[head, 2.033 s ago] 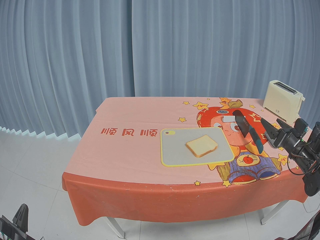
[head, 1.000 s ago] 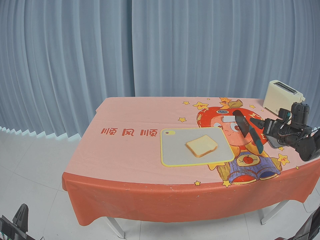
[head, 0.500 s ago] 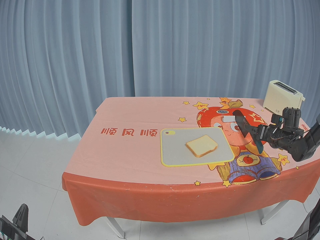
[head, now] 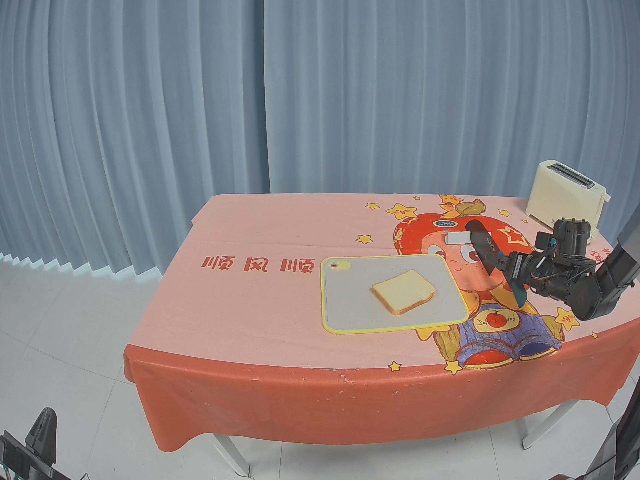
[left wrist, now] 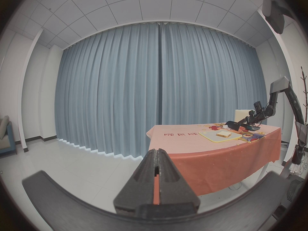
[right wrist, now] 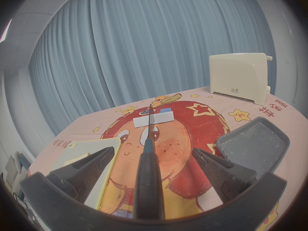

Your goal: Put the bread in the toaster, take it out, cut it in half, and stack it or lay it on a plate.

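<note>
Jaws of the black left gripper [left wrist: 156, 154] pressed together on nothing, parked low beyond the near left corner of the pink-clothed surface [head: 253, 301]. Near the middle of the front edge, flat grey cutting board with a yellow rim [head: 347, 301], and on it the pale square slice of bread with a tan crust [head: 403, 291], whole and uncut. Likely light, soft, easily crushed or torn; better steadied at the crust than pinched in the crumb. Farther right, dark-bladed kitchen knife with a teal handle [head: 484, 245], blade laid across a small white block [head: 459, 237], handle toward the right edge. Probably stiff, modest in weight, slick along the blade; handle the sensible place to grip, squarely, to prevent twisting. Black right gripper [right wrist: 152, 150] at that handle, jaws spread wide on either side, not closed on it. Just beside, shallow grey tray [right wrist: 253, 145]; at the far right corner, cream boxy toaster [head: 565, 201].
</note>
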